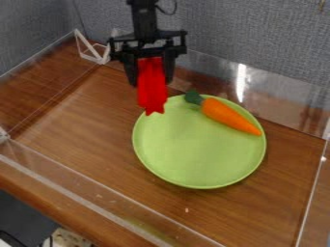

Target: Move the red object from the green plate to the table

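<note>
The red object [152, 86] hangs upright in the air, its top pinched in my gripper [150, 60], which is shut on it. Its lower end dangles just above the far left rim of the green plate [194, 150]. The plate lies flat on the brown wood-grain table [71, 106], right of centre. An orange carrot [227, 114] with a green top lies on the plate's far right part.
Clear acrylic walls [77, 203] edge the table on all sides. A small white wire stand [91, 44] sits at the back left corner. Bare wood stretches to the left of the plate.
</note>
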Controlling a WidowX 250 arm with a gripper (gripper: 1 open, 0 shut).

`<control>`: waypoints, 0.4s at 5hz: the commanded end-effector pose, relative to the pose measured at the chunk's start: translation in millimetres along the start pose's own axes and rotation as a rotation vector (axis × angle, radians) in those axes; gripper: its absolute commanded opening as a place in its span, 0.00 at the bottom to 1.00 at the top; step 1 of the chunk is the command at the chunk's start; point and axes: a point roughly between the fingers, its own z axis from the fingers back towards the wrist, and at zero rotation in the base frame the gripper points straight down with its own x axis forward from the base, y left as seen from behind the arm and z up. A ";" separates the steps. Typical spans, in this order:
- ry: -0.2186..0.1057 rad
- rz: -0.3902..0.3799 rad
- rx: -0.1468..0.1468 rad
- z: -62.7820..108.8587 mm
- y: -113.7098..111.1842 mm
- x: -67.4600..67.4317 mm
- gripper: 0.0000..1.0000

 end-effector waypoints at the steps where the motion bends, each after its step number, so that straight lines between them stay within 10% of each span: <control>1: -0.049 0.022 -0.019 3.2 2.8 15.0 0.00; 2: -0.041 0.037 -0.029 10.7 2.1 20.5 0.00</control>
